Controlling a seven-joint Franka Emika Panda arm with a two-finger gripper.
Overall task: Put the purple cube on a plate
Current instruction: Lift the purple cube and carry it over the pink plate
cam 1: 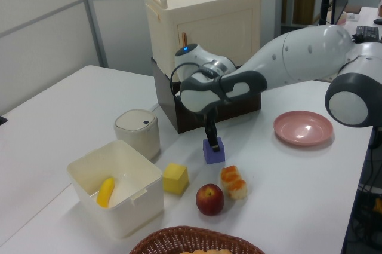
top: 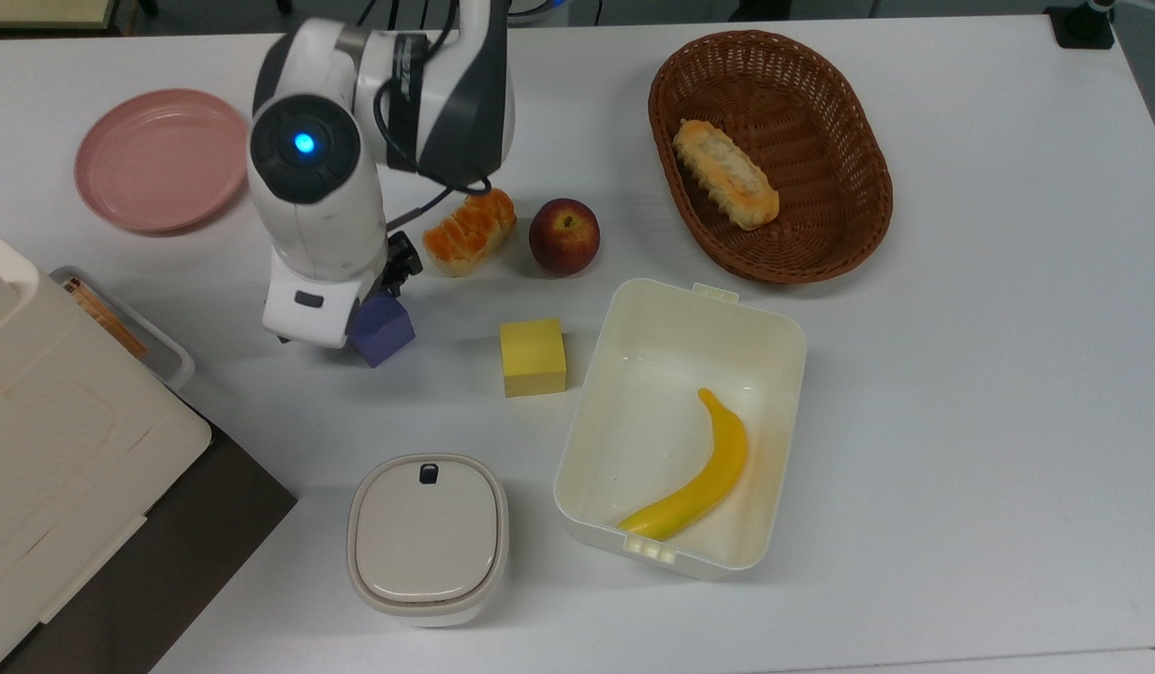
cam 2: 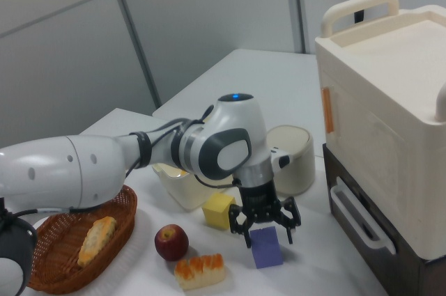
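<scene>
Purple cube (cam 2: 266,246): on the worktop (top: 961,374) at centre-left of the top view, not yet lifted; gripper (cam 2: 265,227) above it with fingers (cam 2: 247,236) apart, straddling its top; pink plate (top: 156,159), upper left, well apart; grasp, carry and placing outstanding.
</scene>
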